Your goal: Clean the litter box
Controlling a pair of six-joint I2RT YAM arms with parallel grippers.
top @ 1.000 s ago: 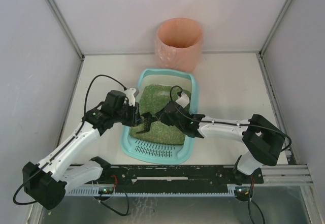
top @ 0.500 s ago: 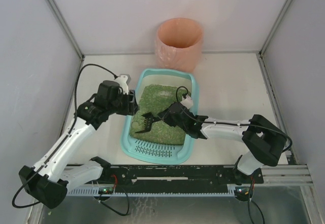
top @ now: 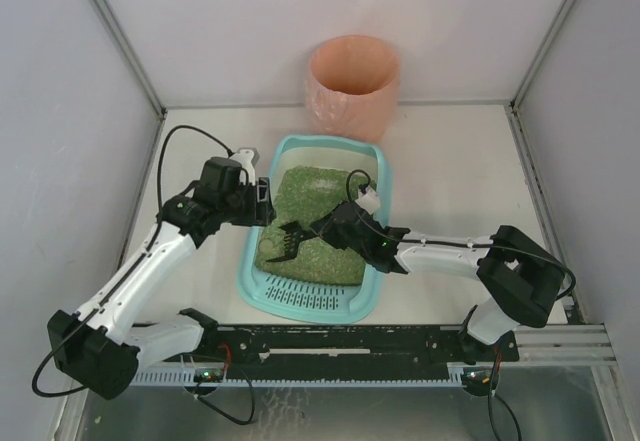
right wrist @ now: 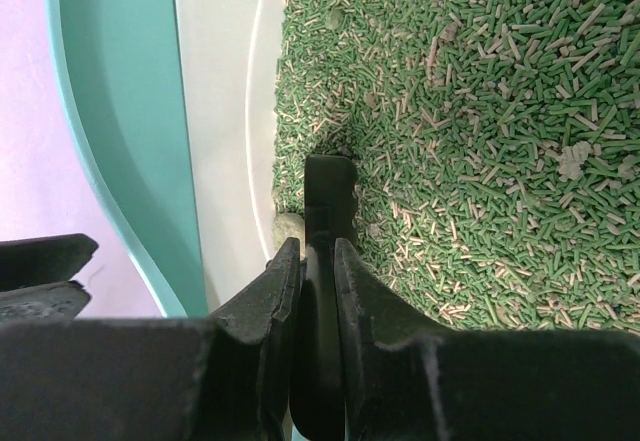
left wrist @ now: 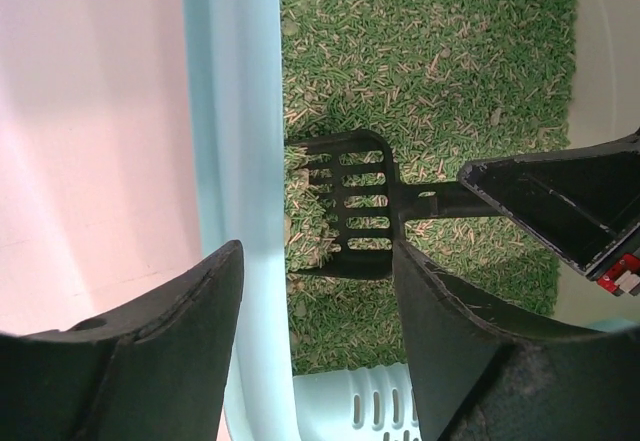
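Observation:
The teal litter box [top: 310, 299] lies mid-table, filled with green-brown granules [top: 318, 193], its slotted grate at the near end. My right gripper [top: 322, 226] is shut on the handle of the small black slotted scoop [top: 285, 242], whose head rests on the granules by the left wall. In the right wrist view the gripper [right wrist: 317, 251] clamps the handle [right wrist: 327, 186], with a pale clump [right wrist: 289, 228] just left of it. My left gripper [top: 263, 208] is open and empty, its jaws [left wrist: 315, 251] straddling the box's left rim [left wrist: 235, 161], with the scoop [left wrist: 350, 206] just beyond.
A round pink-orange bin [top: 352, 86] stands behind the box against the back wall. Grey walls close in the left, right and back sides. A black rail [top: 340, 341] runs along the near edge.
My left gripper has opened wider and risen a little by the box's left rim. My right gripper and the scoop have barely shifted.

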